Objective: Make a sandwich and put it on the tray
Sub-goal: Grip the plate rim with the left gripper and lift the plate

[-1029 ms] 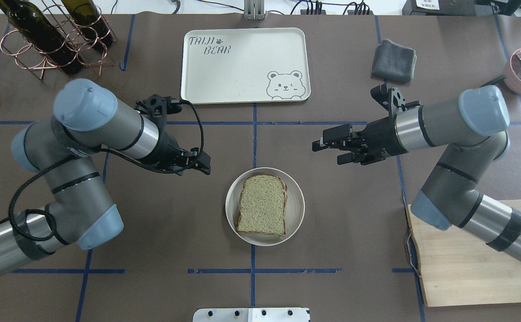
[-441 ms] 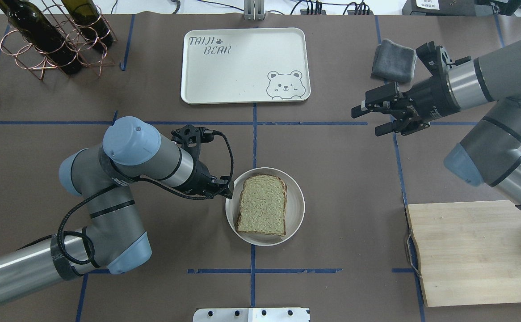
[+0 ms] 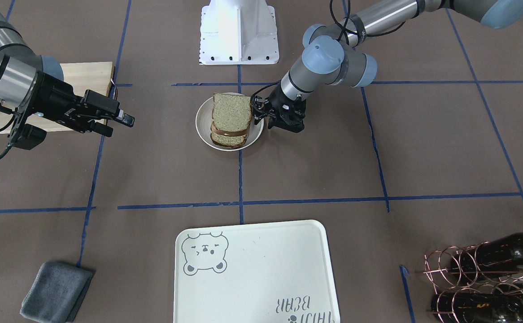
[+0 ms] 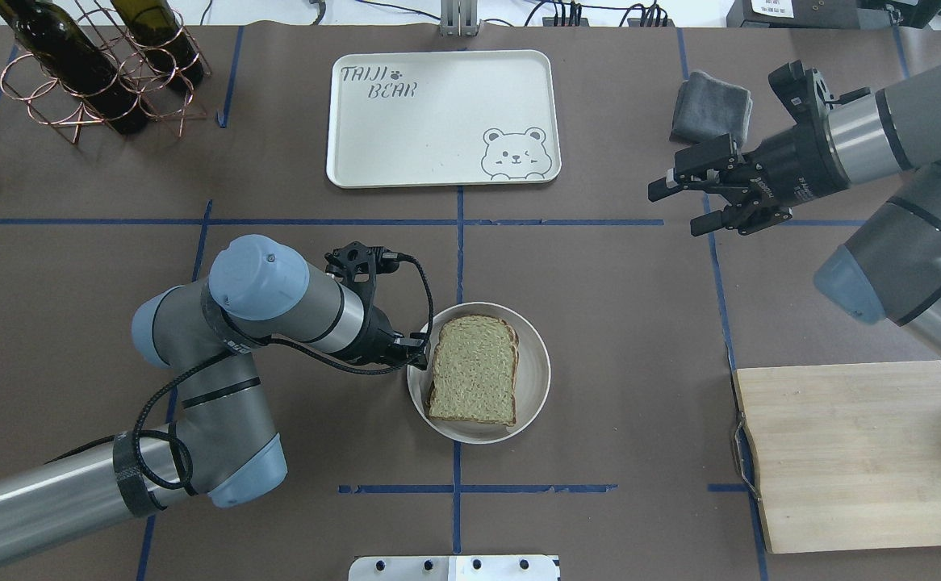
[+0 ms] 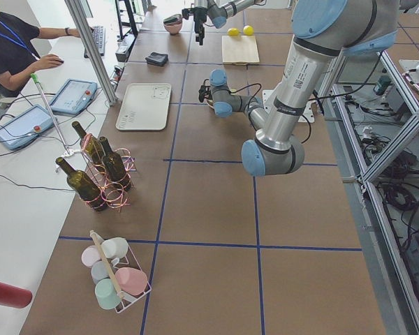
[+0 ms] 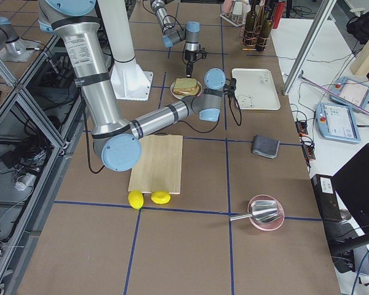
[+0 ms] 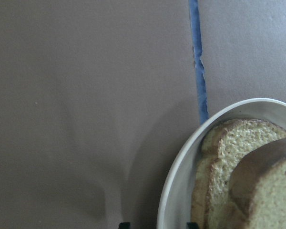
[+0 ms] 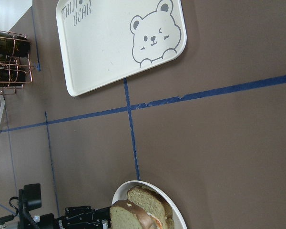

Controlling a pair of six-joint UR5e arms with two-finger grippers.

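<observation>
At table centre, the sandwich (image 4: pixel 472 369) sat stacked on a small round white plate (image 4: pixel 536 379), a strip of white and orange filling showing between its slices in the right wrist view. The left gripper (image 4: pixel 416 352) was low at the plate's nine o'clock rim in the overhead view, its fingers parted narrowly on either side of that rim, gripping nothing. The right gripper (image 4: pixel 683 198) hung wide apart and empty, well off at the plate's two o'clock, near a folded grey cloth (image 4: pixel 711 108). The tray (image 4: pixel 406 137) lay bare at the plate's twelve o'clock, beyond a blue tape line (image 4: pixel 567 222).
</observation>
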